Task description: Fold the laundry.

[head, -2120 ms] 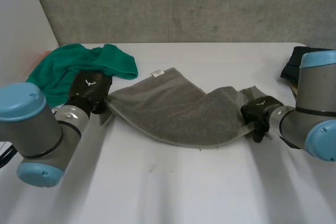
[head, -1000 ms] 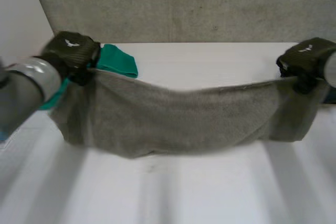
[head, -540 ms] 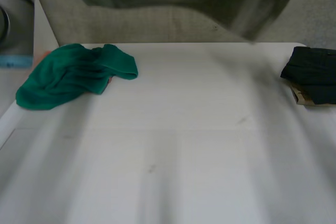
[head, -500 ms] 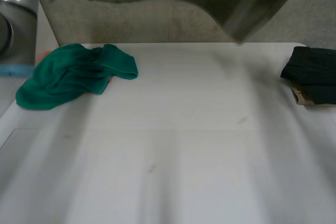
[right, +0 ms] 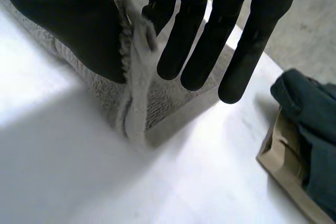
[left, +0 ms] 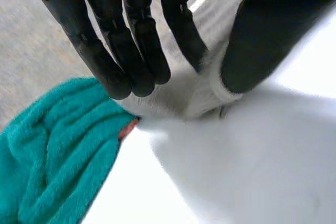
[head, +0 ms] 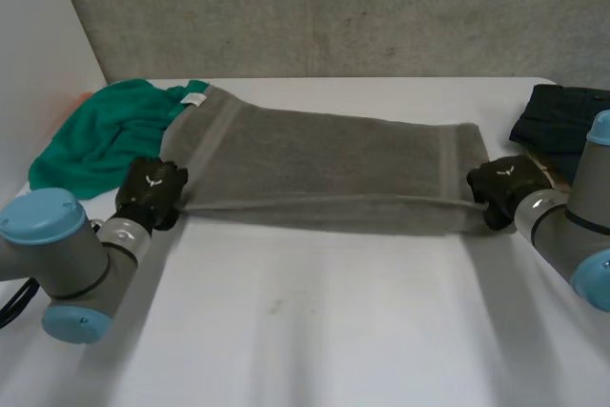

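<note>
Green cloth (head: pixel 86 145) lies bunched at the left edge of the white table (head: pixel 315 331), overlapped by the far corner of the grey towel (head: pixel 324 164), which lies flat across the middle. The left hand (head: pixel 151 193) pinches the towel's near left corner between thumb and fingers. The right hand (head: pixel 505 188) pinches its near right corner. At the far right a dark folded garment (head: pixel 562 116) rests on something tan.

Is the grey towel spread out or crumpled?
Spread out: the grey towel lies flat and long on the table, its near corners pinched by the left hand and right hand.
</note>
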Robot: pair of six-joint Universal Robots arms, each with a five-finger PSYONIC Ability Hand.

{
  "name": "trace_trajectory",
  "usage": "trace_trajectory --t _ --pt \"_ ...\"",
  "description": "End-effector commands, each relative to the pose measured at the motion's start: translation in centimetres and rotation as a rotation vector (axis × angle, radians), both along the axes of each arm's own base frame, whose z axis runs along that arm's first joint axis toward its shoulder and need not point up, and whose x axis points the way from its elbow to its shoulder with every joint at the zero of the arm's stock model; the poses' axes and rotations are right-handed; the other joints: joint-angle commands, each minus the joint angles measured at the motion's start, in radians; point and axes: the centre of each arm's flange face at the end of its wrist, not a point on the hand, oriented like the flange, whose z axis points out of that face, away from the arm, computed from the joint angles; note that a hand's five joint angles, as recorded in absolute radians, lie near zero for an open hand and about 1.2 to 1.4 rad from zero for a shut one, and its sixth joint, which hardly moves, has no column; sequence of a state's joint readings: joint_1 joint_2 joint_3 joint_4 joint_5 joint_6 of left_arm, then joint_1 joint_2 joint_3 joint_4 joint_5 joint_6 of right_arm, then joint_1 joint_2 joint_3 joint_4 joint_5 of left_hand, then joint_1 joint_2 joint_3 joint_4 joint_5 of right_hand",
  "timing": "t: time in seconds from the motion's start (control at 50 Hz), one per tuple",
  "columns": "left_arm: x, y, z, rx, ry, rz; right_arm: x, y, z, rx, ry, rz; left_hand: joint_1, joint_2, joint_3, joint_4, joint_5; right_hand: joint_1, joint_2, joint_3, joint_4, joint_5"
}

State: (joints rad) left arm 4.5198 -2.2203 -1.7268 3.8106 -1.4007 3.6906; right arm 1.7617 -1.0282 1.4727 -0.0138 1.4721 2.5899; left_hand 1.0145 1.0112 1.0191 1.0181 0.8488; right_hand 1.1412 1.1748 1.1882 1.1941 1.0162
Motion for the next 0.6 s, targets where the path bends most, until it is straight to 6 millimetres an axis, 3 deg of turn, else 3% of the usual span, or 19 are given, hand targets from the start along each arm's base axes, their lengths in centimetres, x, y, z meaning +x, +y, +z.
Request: trace_trajectory --t 0.02,0.16,0.22,0.26,0.34,0.4,0.42,0.46,0.6 --pt "0.7 -0.7 0.3 -0.011 -0.075 0.014 -0.8 -0.3 0.6 0.007 0.004 -0.023 -0.09 -0.087 -0.095 -0.094 -0.099 0.255 0.221 0.208 0.202 0.206" --pt "1.0 -0.1 0.9 -0.022 -0.099 0.01 -0.8 0.1 1.0 0.006 0.009 -0.021 -0.199 -0.196 -0.204 -0.203 -0.208 0.255 0.221 0.208 0.202 0.206" --pt "1.0 0.5 1.5 -0.03 -0.095 -0.004 -0.8 0.2 1.3 0.001 0.015 -0.018 -0.004 0.0 -0.008 -0.007 -0.012 0.255 0.221 0.208 0.202 0.206" --pt "0.9 0.8 2.5 -0.049 -0.081 -0.028 -0.9 0.2 1.6 -0.002 0.019 -0.019 0.304 0.307 0.299 0.3 0.295 0.255 0.221 0.208 0.202 0.206" --pt "0.8 0.9 3.6 -0.062 -0.042 -0.057 -1.0 0.2 1.9 -0.011 0.018 -0.02 0.353 0.356 0.348 0.349 0.344 0.255 0.221 0.208 0.202 0.206" --pt "0.7 1.1 4.0 -0.056 -0.016 -0.072 -1.0 0.1 2.0 -0.012 0.02 -0.021 0.218 0.222 0.214 0.215 0.21 0.255 0.221 0.208 0.202 0.206" --pt "0.6 1.2 4.0 -0.041 0.002 -0.074 -1.1 0.0 2.1 -0.014 0.017 -0.024 0.0 0.003 -0.005 -0.004 -0.009 0.255 0.221 0.208 0.202 0.206" --pt "0.6 1.4 3.9 -0.018 0.016 -0.074 -1.2 -0.2 2.2 -0.019 0.011 -0.029 -0.169 -0.166 -0.174 -0.173 -0.178 0.255 0.221 0.208 0.202 0.206" --pt "0.3 2.3 3.0 0.079 0.039 -0.076 -1.8 -1.1 2.5 -0.025 0.001 -0.055 -0.416 -0.413 -0.421 -0.42 -0.425 0.255 0.221 0.208 0.202 0.206"
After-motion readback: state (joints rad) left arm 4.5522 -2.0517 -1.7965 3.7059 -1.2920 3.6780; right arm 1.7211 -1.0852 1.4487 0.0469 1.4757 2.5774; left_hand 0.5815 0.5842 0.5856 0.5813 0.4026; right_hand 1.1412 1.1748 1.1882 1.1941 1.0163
